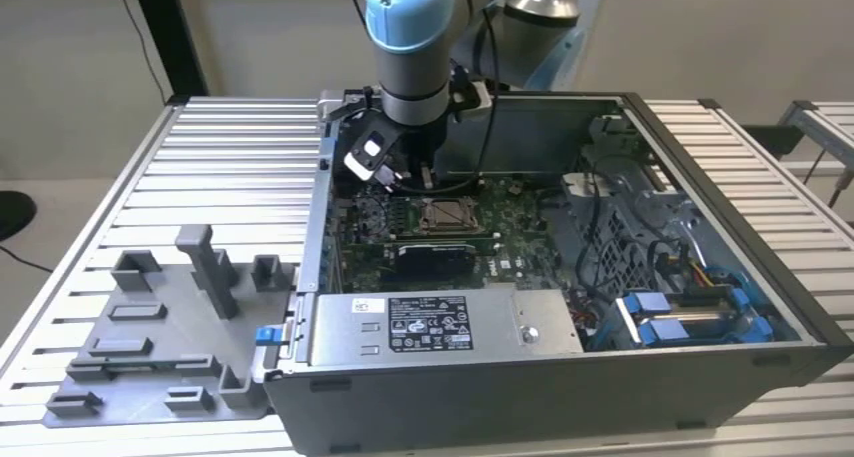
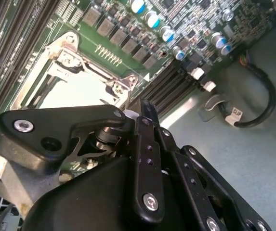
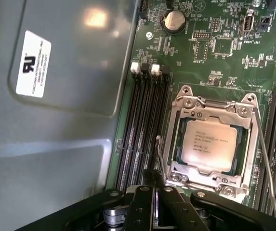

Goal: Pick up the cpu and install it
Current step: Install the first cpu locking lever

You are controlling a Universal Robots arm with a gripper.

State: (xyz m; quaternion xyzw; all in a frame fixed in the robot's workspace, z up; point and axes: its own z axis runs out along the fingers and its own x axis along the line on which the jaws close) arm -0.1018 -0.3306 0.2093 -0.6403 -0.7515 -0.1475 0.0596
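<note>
The cpu (image 3: 210, 142) lies flat in its socket on the green motherboard, silvery top up, inside the metal socket frame (image 3: 214, 103). It shows as a bright patch (image 2: 72, 94) in the second wrist view and as a small square (image 1: 447, 215) in the exterior view. My gripper (image 3: 156, 186) hovers just beside the socket, over the memory slots (image 3: 142, 125). Its black fingers (image 2: 146, 144) are together with nothing between them. In the exterior view the gripper (image 1: 416, 182) hangs inside the open computer case, close above the board and just behind the socket.
The case walls (image 1: 694, 147) surround the board. A grey power supply box (image 1: 427, 327) with a label sits at the front. Blue drive brackets (image 1: 667, 317) and cables fill the exterior view's right. A grey fixture tray (image 1: 160, 347) stands on the slatted table at the left.
</note>
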